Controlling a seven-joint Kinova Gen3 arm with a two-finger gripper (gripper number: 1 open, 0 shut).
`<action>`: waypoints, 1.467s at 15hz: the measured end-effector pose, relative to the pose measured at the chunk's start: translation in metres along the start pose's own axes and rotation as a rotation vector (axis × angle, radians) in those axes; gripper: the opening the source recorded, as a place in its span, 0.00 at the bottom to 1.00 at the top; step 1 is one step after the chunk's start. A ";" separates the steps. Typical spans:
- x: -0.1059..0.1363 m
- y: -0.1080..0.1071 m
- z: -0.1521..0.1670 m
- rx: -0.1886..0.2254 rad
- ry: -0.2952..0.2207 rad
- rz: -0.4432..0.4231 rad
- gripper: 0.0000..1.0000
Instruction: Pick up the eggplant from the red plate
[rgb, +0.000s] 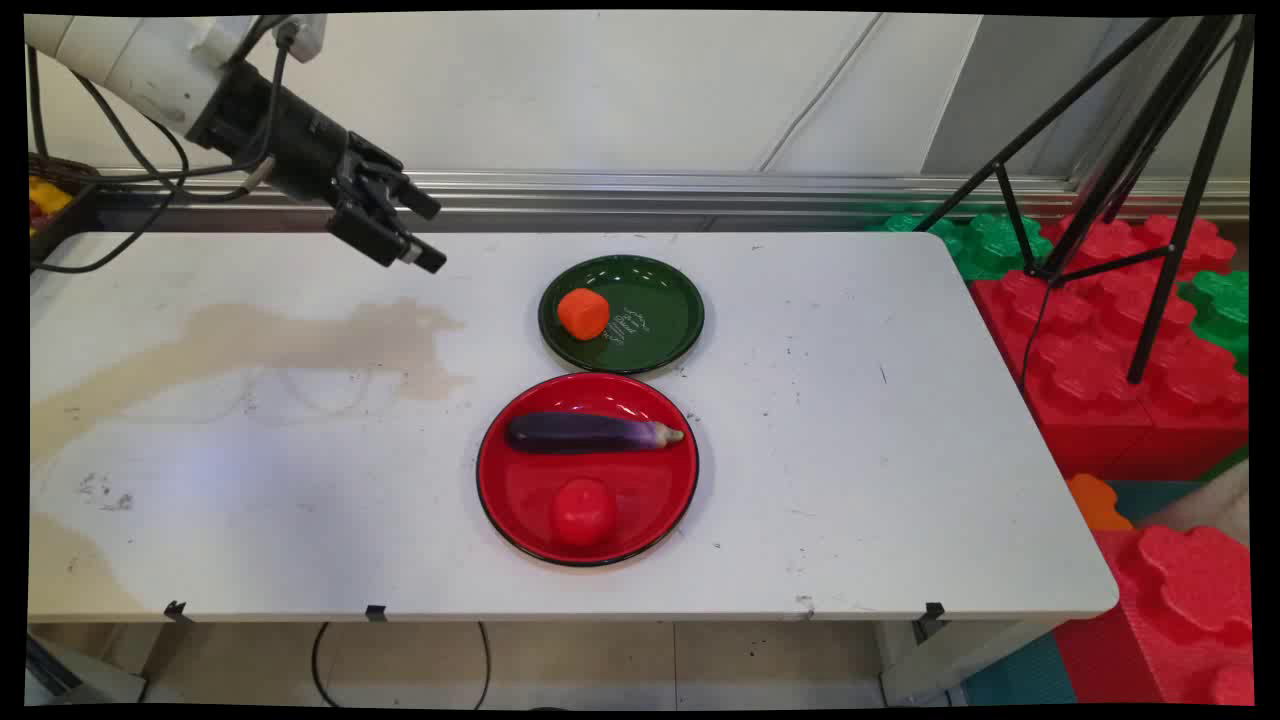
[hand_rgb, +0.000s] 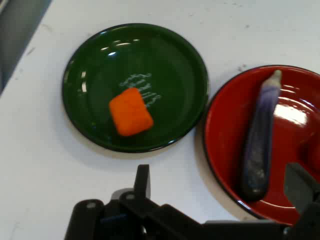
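My gripper (rgb: 432, 235) hangs open and empty above the table's far left, well to the left of both plates. A dark green plate (rgb: 665, 325) at the far middle carries an orange block (rgb: 583, 313) on its left side. Just in front of it a red plate (rgb: 510, 490) holds a purple eggplant (rgb: 590, 433) lying crosswise and a red tomato (rgb: 582, 511) nearer the front. In the hand view the gripper (hand_rgb: 220, 180) looks down at the green plate (hand_rgb: 165, 55) with the orange block (hand_rgb: 130, 112), and at the red plate (hand_rgb: 220, 125) with the eggplant (hand_rgb: 260, 145).
The arm's brownish shadow falls on the table's left half. Black cables (rgb: 130, 170) hang from the arm at the far left. Beyond the table's right edge stand a black tripod (rgb: 1150, 150) and red foam blocks (rgb: 1120, 340) with green ones behind.
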 end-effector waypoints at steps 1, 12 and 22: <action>0.001 0.002 0.002 -0.009 -0.002 0.007 1.00; 0.001 0.040 0.067 -0.134 -0.097 0.111 1.00; -0.017 0.059 0.144 -0.190 -0.203 0.230 1.00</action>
